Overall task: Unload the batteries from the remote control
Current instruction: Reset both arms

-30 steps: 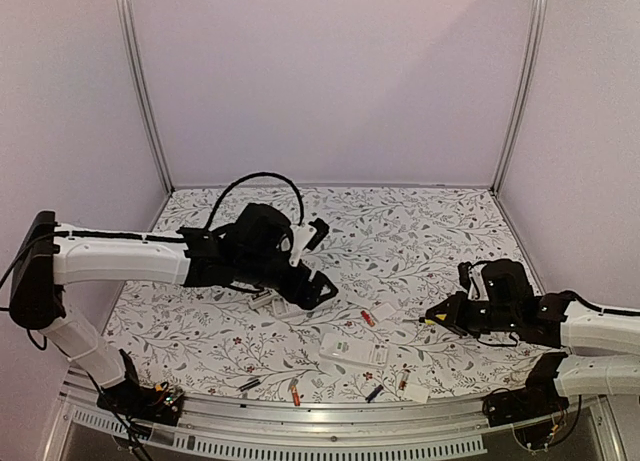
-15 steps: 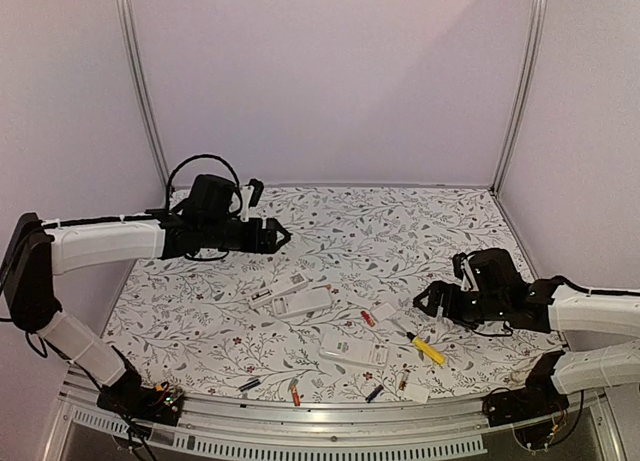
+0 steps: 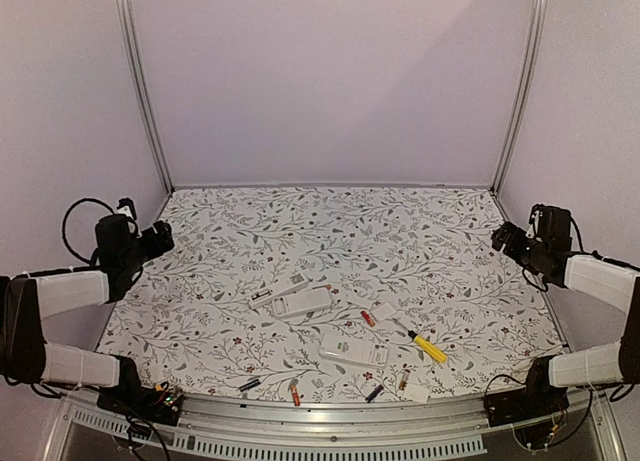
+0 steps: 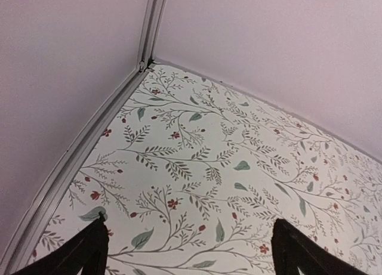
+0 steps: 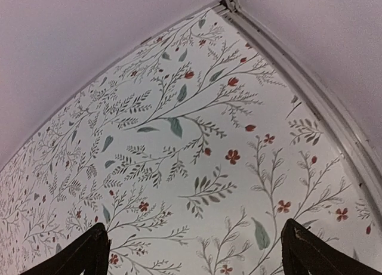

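Two white remote controls lie mid-table in the top view, one (image 3: 304,301) with a white strip (image 3: 276,294) beside it, the other (image 3: 353,351) nearer the front. Batteries lie loose around them: a red one (image 3: 368,318), a black one (image 3: 250,384), an orange one (image 3: 295,392) and a dark blue one (image 3: 374,391). My left gripper (image 3: 160,238) hangs open at the far left edge, far from them. My right gripper (image 3: 502,237) hangs open at the far right edge. Each wrist view shows only bare floral table between the spread fingers of the left gripper (image 4: 191,251) and the right gripper (image 5: 197,254).
A yellow-handled screwdriver (image 3: 428,348) lies right of the front remote. Small white cover plates (image 3: 383,311) (image 3: 416,392) rest near the batteries. Pale walls with metal corner posts (image 3: 140,91) enclose the floral table (image 3: 340,231) on three sides.
Both arms have pulled back from the middle to the side walls. The right gripper opened and left the yellow screwdriver on the table.
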Motion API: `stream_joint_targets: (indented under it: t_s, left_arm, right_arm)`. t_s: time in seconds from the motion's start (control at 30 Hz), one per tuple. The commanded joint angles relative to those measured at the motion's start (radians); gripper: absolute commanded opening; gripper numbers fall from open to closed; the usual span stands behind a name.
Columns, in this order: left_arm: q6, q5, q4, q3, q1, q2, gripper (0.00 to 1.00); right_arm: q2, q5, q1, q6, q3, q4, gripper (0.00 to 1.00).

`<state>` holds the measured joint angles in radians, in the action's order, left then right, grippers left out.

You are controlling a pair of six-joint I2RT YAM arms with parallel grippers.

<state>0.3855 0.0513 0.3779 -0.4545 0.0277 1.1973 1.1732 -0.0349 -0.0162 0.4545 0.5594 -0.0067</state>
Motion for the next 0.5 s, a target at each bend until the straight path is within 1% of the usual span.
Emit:
stream_joint_targets:
  t_s: [0.0,0.03,0.1,0.17,0.23,0.33,0.47]
  left_arm:
    - [-0.086,0.197,0.208,0.099,0.011,-0.053,0.95]
    - [-0.102,0.206,0.243,0.122,0.012,-0.066,0.96]
    - [-0.128,0.226,0.314,0.164,0.012,-0.078,1.0]
    - [-0.161,0.245,0.387,0.197,0.014,-0.063,1.0]
    - [-0.191,0.26,0.447,0.207,0.015,-0.016,1.0]
    - [-0.21,0.283,0.512,0.19,0.016,0.075,1.0]
    - [-0.242,0.255,0.666,0.181,0.016,0.187,1.0]
  right_arm:
    - [-0.01,0.021,-0.155,-0.131,-0.076,0.22,0.99]
    - [-0.02,0.083,-0.165,-0.133,-0.098,0.26,0.99]
    - [-0.055,0.154,-0.168,-0.146,-0.157,0.356,0.99]
    - [-0.085,0.191,-0.168,-0.172,-0.239,0.494,0.99]
    - [-0.11,0.225,-0.168,-0.201,-0.33,0.65,0.99]
    - [-0.119,0.207,-0.167,-0.249,-0.438,0.881,0.99]
    - [-0.11,0.175,-0.168,-0.287,-0.498,1.049,0.99]
